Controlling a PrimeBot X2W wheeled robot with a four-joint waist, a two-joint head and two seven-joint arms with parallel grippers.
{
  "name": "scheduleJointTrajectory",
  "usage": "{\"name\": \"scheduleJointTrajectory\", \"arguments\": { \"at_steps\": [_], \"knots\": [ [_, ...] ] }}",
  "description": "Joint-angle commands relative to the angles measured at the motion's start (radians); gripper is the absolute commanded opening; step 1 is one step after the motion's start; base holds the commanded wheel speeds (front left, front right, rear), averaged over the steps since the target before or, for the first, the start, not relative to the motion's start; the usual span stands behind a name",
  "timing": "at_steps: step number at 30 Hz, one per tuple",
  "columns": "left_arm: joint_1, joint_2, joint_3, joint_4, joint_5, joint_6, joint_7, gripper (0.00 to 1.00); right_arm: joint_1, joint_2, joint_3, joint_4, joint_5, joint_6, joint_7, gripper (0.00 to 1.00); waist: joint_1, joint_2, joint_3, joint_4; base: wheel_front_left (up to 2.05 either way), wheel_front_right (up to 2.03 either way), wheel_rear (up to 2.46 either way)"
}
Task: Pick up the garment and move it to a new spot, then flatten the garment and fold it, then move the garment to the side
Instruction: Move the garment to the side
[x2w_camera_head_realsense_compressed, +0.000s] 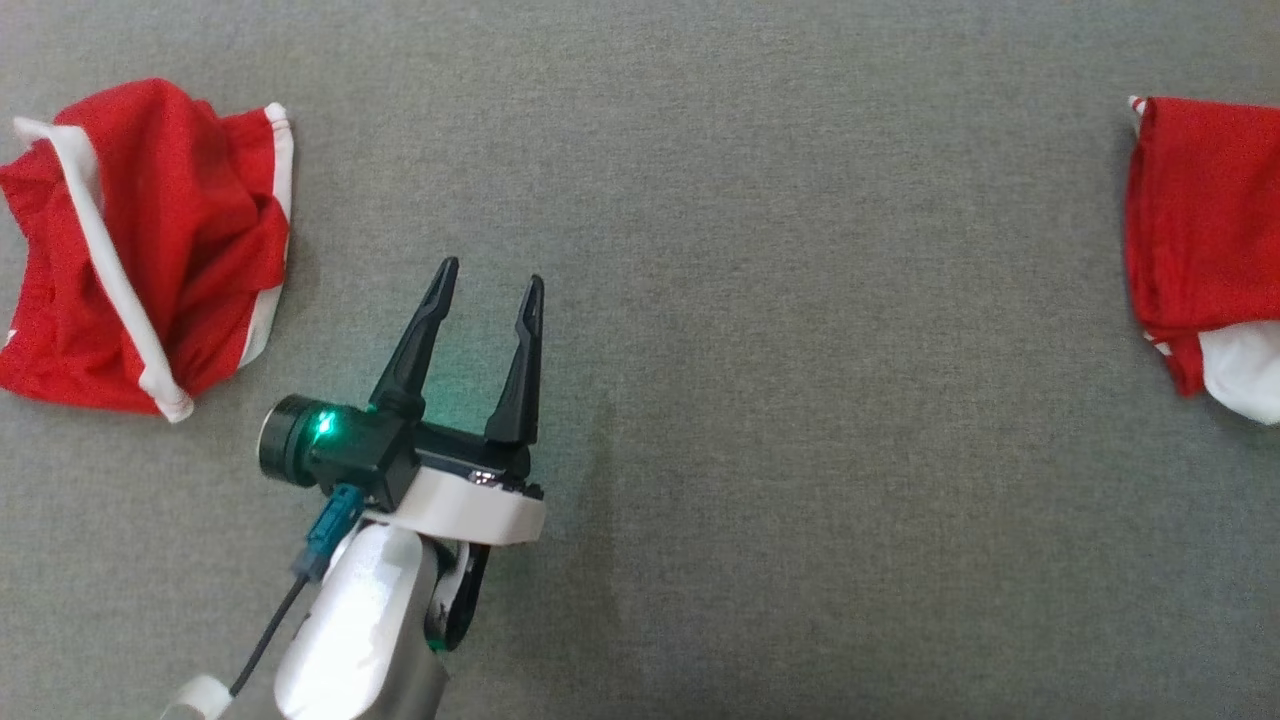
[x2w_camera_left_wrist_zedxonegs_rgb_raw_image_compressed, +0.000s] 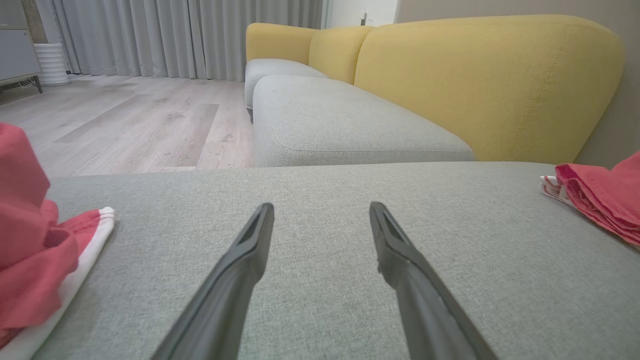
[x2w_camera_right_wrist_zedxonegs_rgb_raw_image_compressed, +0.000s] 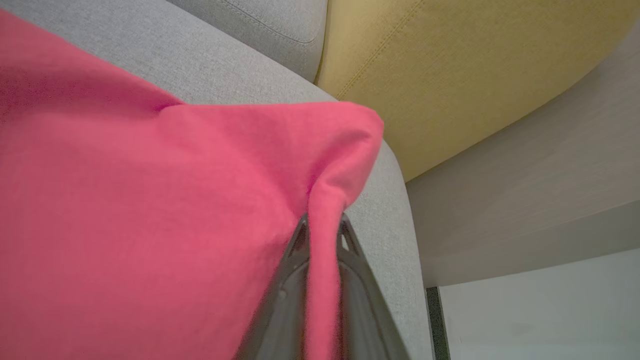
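At far right: we pinch folded garment (x2w_camera_head_realsense_compressed: 1200, 210) in the closed right gripper (x2w_camera_right_wrist_zedxonegs_rgb_raw_image_compressed: 323, 226).
Left gripper (x2w_camera_head_realsense_compressed: 492, 272): wide open, empty; we see crumpled garment (x2w_camera_head_realsense_compressed: 150, 240) nearer, leftward.

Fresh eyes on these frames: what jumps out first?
A crumpled red garment with white trim lies at the left of the grey cushion, a second red garment at the right edge. The left hand stands open and empty between them; the right hand is shut on red fabric.
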Motion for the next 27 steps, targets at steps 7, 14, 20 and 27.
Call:
{"name": "scheduleJointTrajectory", "arguments": {
  "at_steps": [7, 14, 20, 27],
  "knots": [
    [-0.028, 0.003, 0.022, -0.023, -0.005, 0.007, -0.008, 1.0, -0.026, 0.018, -0.06, -0.047, -0.028, -0.001, -0.011, 1.0, -0.0002, 0.0, -0.024, -0.002, 0.0, 0.0, 0.0],
    [-0.004, 0.003, 0.042, -0.014, -0.011, 0.011, -0.008, 1.0, -0.005, 0.14, -0.106, -0.134, -0.099, -0.001, -0.005, 1.0, -0.0002, 0.0, -0.122, -0.007, 0.0, 0.0, 0.0],
    [0.048, 0.003, 0.068, -0.009, -0.014, 0.015, -0.008, 1.0, 0.038, 0.293, -0.109, -0.293, -0.08, -0.001, 0.003, 1.0, -0.0002, 0.0, -0.214, -0.004, 0.0, 0.0, 0.0],
    [0.11, 0.008, 0.113, -0.012, -0.011, 0.009, -0.008, 1.0, 0.117, 0.491, -0.095, -0.501, -0.014, -0.001, -0.011, 1.0, -0.0002, 0.0, -0.29, 0.003, 0.0, 0.0, 0.0]
  ]
}}
